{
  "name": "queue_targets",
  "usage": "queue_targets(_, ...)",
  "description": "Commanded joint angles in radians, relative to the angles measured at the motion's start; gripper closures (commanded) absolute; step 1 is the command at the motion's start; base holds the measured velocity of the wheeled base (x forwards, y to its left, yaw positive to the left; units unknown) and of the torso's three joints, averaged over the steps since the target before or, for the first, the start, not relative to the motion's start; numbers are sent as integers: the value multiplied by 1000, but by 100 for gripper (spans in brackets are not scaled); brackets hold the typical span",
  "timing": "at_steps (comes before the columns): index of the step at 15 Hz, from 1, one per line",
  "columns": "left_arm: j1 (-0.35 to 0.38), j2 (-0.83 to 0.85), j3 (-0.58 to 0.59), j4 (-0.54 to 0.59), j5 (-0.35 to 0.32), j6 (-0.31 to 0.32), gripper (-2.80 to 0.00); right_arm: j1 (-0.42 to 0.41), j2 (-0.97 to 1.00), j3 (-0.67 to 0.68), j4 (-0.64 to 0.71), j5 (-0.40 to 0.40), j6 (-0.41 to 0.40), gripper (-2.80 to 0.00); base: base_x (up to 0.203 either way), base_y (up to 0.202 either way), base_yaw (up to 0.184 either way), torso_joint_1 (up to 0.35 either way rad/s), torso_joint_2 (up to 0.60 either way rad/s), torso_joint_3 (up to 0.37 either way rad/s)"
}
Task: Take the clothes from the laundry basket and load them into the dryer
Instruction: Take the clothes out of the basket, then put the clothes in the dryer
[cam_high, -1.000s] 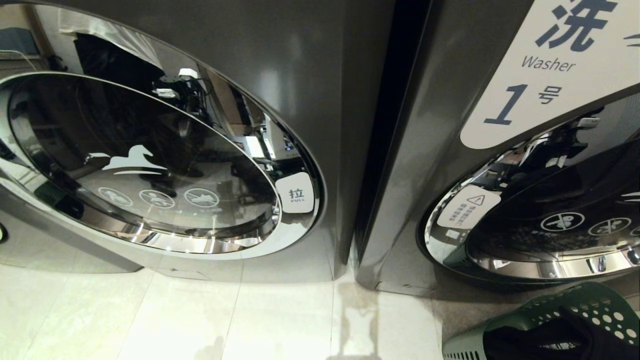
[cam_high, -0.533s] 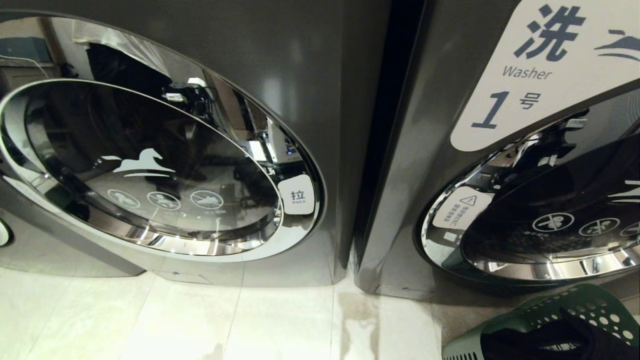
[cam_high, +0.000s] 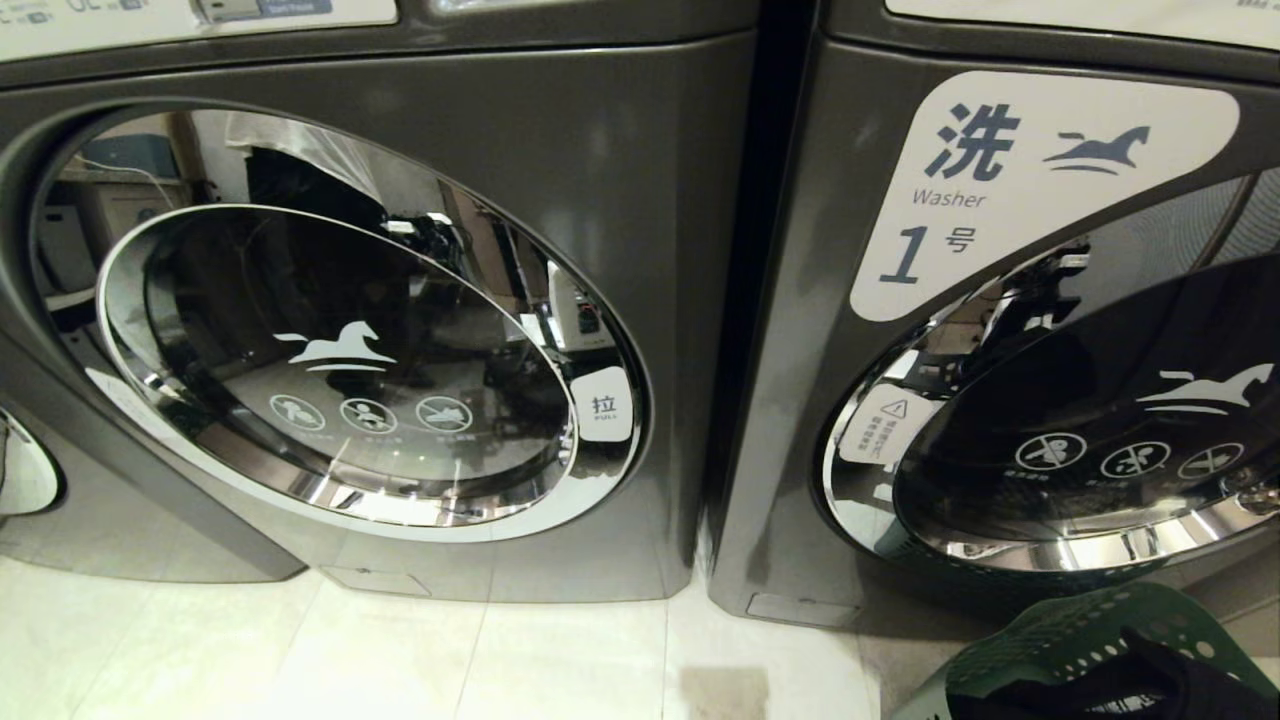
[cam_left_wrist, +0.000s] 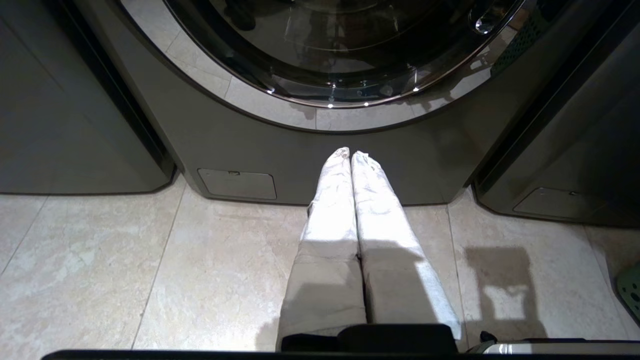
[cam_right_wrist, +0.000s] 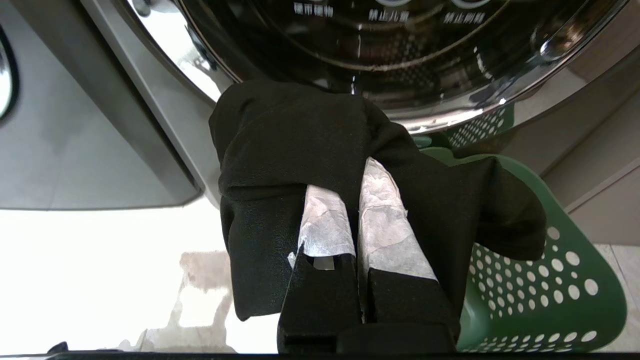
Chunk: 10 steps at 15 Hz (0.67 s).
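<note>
Right gripper (cam_right_wrist: 357, 187): clamped on a black garment (cam_right_wrist: 300, 145), above the green laundry basket's (cam_right_wrist: 550, 280) left rim.
Left gripper (cam_left_wrist: 351, 156): fingers together, empty, above the floor.
Dryer door (cam_high: 340, 365): closed.
Risk: the shut door blocks loading; the thin pinch may slip.

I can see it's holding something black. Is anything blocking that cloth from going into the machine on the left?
Yes. The right end effector is shut on the black garment above the green basket, but the left machine's round door is closed, so the door itself bars the way.
</note>
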Motion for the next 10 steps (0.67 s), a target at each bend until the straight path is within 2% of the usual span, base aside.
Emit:
queue_targets(1,0,0,-1,0,0,0,0,0,0,0,-1,0,0,0,0,0,0,2,-2,217)
queue_targets(10,0,0,1,0,0,0,0,0,0,0,-1,0,-1,0,0,0,0,1,0,201)
